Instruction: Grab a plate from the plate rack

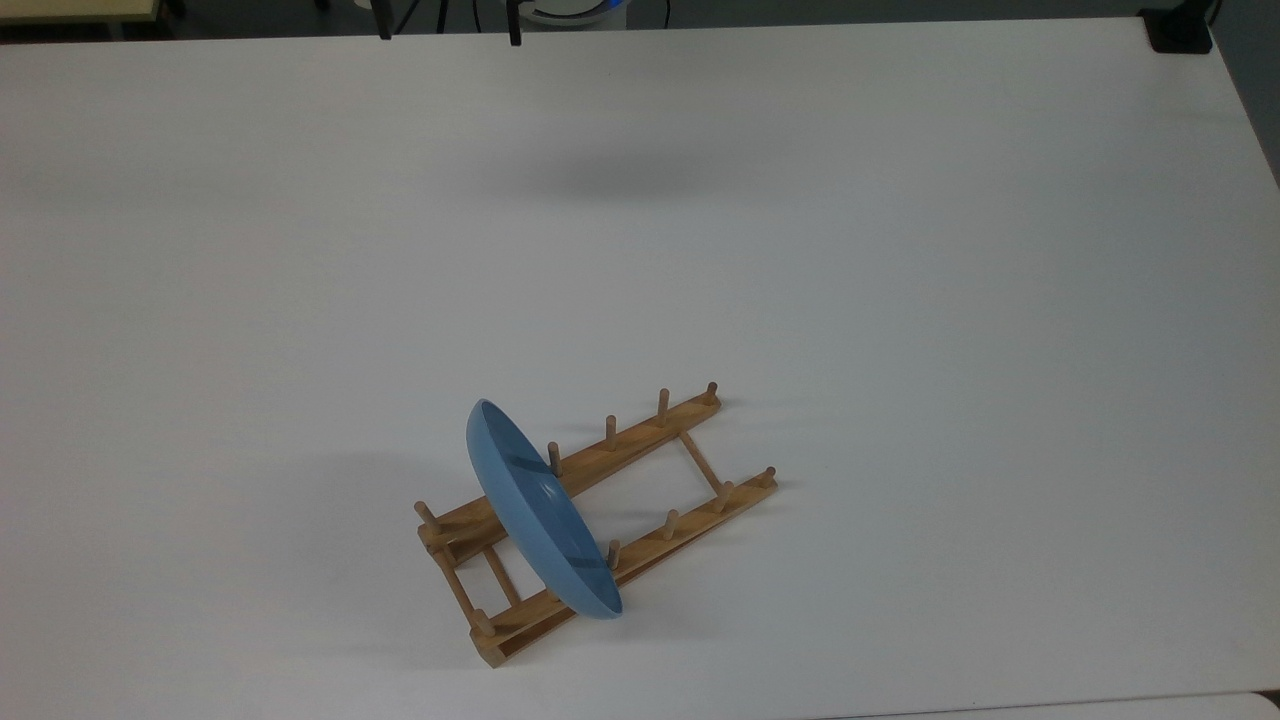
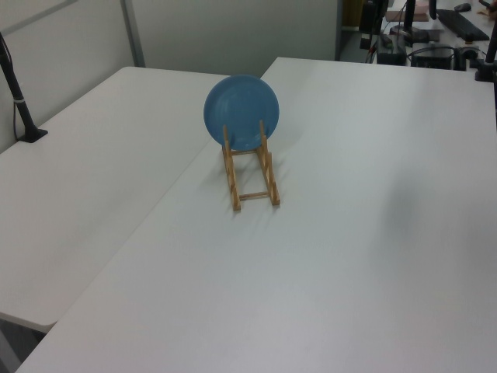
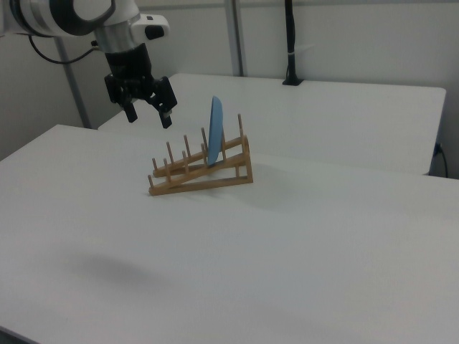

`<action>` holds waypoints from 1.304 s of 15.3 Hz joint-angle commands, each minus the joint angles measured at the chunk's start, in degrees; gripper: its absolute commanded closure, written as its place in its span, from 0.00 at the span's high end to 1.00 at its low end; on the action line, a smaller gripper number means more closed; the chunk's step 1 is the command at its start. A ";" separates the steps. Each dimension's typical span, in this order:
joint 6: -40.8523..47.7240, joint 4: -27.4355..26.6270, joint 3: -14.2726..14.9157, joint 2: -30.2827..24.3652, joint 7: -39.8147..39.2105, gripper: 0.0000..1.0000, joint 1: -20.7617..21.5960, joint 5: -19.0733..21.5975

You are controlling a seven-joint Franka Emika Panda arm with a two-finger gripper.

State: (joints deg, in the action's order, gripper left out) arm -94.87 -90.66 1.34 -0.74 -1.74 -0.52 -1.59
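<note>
**Q:** Gripper (image 3: 149,112) first: what was it doing?

**A:** Right view had it hanging in the air above the desk (image 3: 301,236), up and to the right view's left of the rack (image 3: 202,170), well apart from it. Its two fingers were spread and pointed down, with nothing between them.

**Q:** And the plate (image 3: 215,141)?

**A:** It stood on edge in the rack, seen nearly edge-on, slotted between pegs toward the raised end of the rack.

**Q:** What did the top view give?

**A:** The rack (image 1: 640,465) lay slantwise near the desk's (image 1: 900,250) lower edge in the top view. The plate (image 1: 540,510) crossed both rails close to the rack's lower-left end, leaning, with its hollow side toward the longer run of free pegs.

**Q:** Left view?

**A:** The plate (image 2: 241,113) faced that camera as a full disc at the far end of the rack (image 2: 250,175), near the seam between two desks (image 2: 349,256).

**Q:** How would it handle?

**A:** I judged it stiff, light and smooth, likely slippery. The upper rim, clear of the pegs, looked the best hold: pinch it across its thickness and lift straight out so the pegs would not catch.
</note>
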 commanded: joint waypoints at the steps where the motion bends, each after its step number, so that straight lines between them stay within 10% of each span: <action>1: -1.55 -1.71 0.33 -1.11 -2.74 1.00 0.08 1.24; 8: -1.11 -1.71 0.42 -0.93 -18.28 1.00 -1.59 0.53; 20: -29.12 -1.10 -0.20 4.78 -4.61 1.00 -1.77 -4.21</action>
State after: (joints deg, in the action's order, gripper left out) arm -116.92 -90.80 1.32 3.52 -11.26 -2.71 -4.67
